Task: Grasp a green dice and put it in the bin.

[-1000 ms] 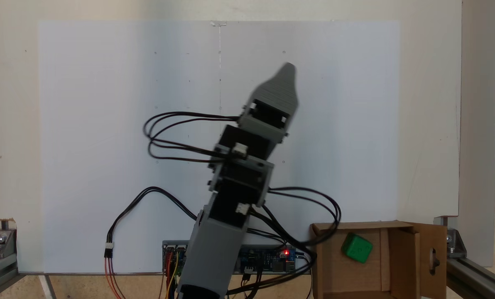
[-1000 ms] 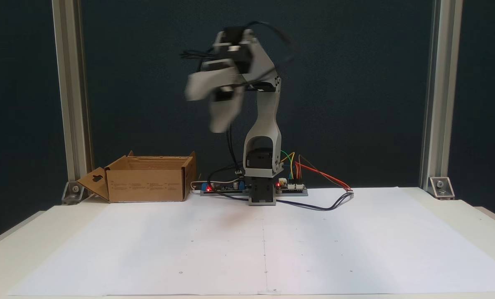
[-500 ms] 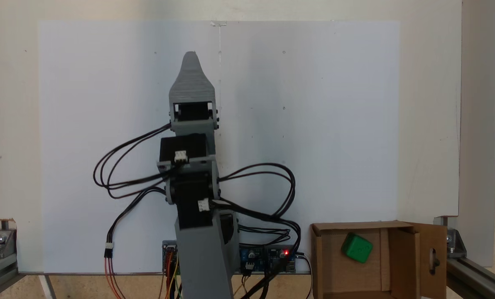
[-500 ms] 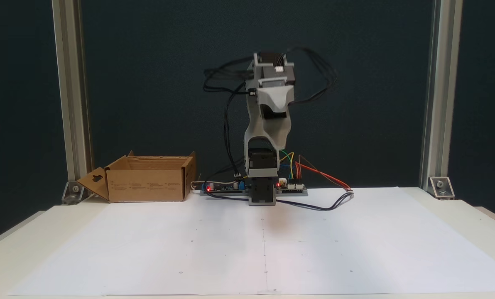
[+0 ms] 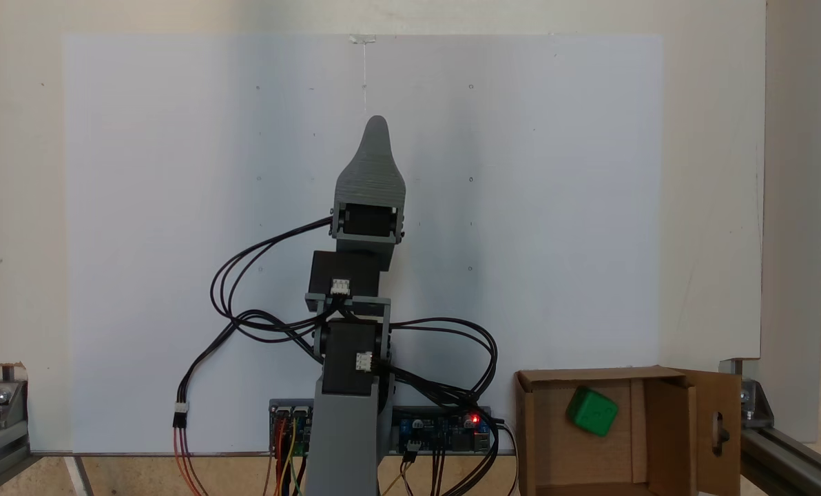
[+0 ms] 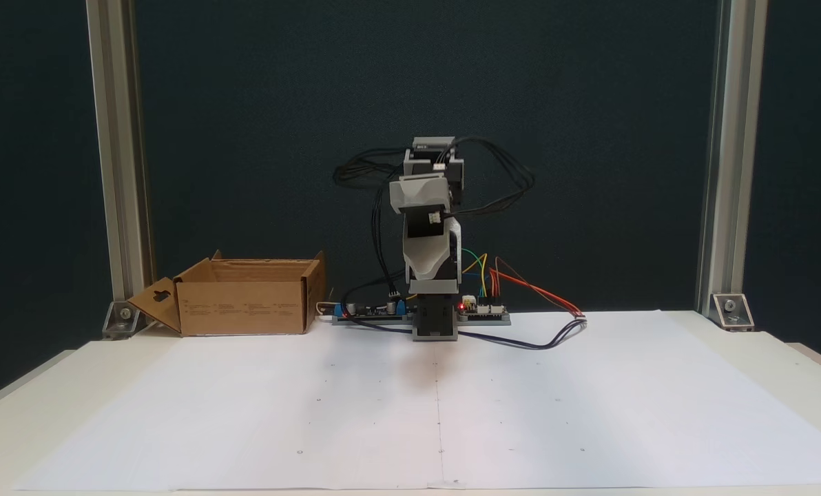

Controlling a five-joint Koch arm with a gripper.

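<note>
The green dice (image 5: 591, 411) lies inside the bin (image 5: 665, 441), a brown cardboard box at the bottom right of a fixed view. In the other fixed view the bin (image 6: 242, 306) stands at the back left, its walls hiding the dice. My gripper (image 5: 377, 127) points out over the white paper, well to the left of the bin, with nothing seen in it. Just one grey jaw shows from above, so whether it is open or shut is unclear. The arm (image 6: 428, 207) stands folded above its base, facing the camera.
A white paper sheet (image 6: 438, 406) covers the table. Controller boards and loose cables (image 6: 521, 331) sit around the arm's base. Aluminium posts (image 6: 118, 172) stand at the back corners. The bin's slotted flap (image 5: 719, 430) hangs open toward the frame rail.
The arm swung away from the bin side, passed left of centre, then came back to the middle and sank lower. The dice stayed still in the bin.
</note>
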